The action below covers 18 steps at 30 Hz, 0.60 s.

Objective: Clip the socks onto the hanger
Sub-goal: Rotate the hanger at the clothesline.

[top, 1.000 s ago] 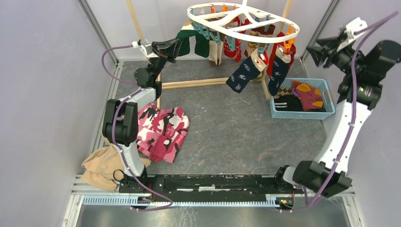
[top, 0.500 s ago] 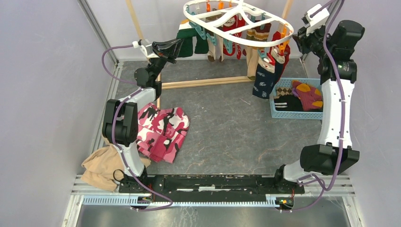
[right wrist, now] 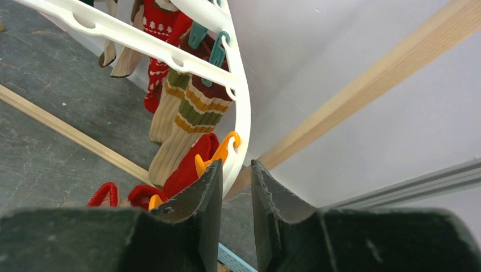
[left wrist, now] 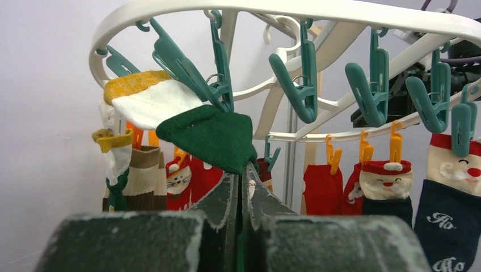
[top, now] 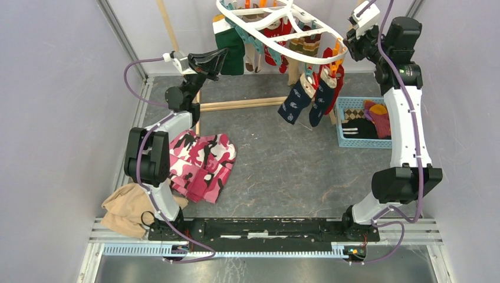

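**Top view.** The hanger [top: 321, 60] hangs tilted at the back. Most of its clips carry socks [top: 293, 101], and more lie in the basket [top: 365, 143] at right. My left gripper [top: 223, 54] is up at the hanger's left end with the green sock [top: 231, 50]. My right gripper [top: 354, 35] is at the right end, at the rim.

**Left wrist.** My jaws are closed, pinching the lower corner of the green sock. Its upper edge sits at the mouth of a teal clip [left wrist: 221, 93], beside its white band and yellow cuff. I cannot tell whether the clip has bitten. Judgement: I hold the corner so the fabric is taut and presented to the clip.

**Right wrist.** My fingers [right wrist: 207, 192] are partly open either side of the white rim, near an orange clip [right wrist: 218, 153]. A wooden pole [right wrist: 368, 79] runs behind. Judgement: a grip here would steady the frame, which would otherwise swing as the sock is pushed in. Risk: if I let go before the clip holds, the sock drops.
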Available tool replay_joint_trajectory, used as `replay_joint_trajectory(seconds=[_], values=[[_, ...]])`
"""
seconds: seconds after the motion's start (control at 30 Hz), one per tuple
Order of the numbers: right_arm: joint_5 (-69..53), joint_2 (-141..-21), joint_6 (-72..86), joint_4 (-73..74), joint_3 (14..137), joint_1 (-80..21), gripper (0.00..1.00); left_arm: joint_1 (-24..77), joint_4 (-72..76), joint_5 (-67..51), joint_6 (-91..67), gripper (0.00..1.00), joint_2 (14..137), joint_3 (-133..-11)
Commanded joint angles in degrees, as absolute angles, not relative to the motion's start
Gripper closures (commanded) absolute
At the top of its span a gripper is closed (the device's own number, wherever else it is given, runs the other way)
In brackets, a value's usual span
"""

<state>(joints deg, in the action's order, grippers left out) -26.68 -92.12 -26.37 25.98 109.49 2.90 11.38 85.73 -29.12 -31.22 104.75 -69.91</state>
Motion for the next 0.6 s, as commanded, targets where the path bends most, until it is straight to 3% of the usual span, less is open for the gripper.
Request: replay_joint_trajectory(seconds=[0.0,0.17,0.57], values=[[-24.3,-91.7,-25.2,24.1,111.0,2.3,0.68,11.4,87.8,-29.8,-28.2,0.98,101.1,-69.0],[-23.9,-85.0,-24.9,20.6,106.0,4.5,0.5,11.4,88.1,-30.6,-28.2,0.98,100.4,-68.1],[-35.6,-74.9,-20.0,19.0,100.0,12.8,0.23,11.9,92.4,-34.1,-30.4,0.98,97.1,-62.8]])
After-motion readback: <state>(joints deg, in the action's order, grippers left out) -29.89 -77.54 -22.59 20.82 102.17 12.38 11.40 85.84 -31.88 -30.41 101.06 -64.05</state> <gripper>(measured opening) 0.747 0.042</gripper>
